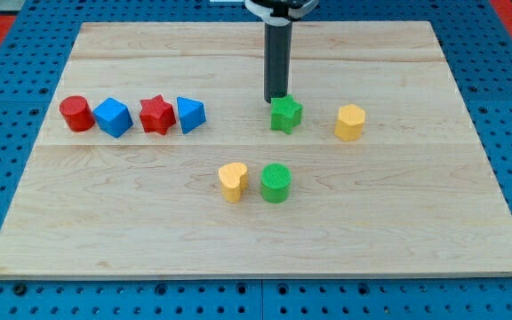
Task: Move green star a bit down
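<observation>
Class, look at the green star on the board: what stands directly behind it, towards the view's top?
My tip stands right behind the green star, at its top edge. Whether they touch cannot be told. The rod hides a strip of wooden board behind.

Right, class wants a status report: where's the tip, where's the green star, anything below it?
My tip at green star's top edge. Star not yet pushed down. Green cylinder lies below, slightly left.

Near the table's left edge we see a red cylinder (pixel 76 114), blue cube (pixel 113 117), red star (pixel 156 115) and blue block (pixel 190 115) in a row.
</observation>
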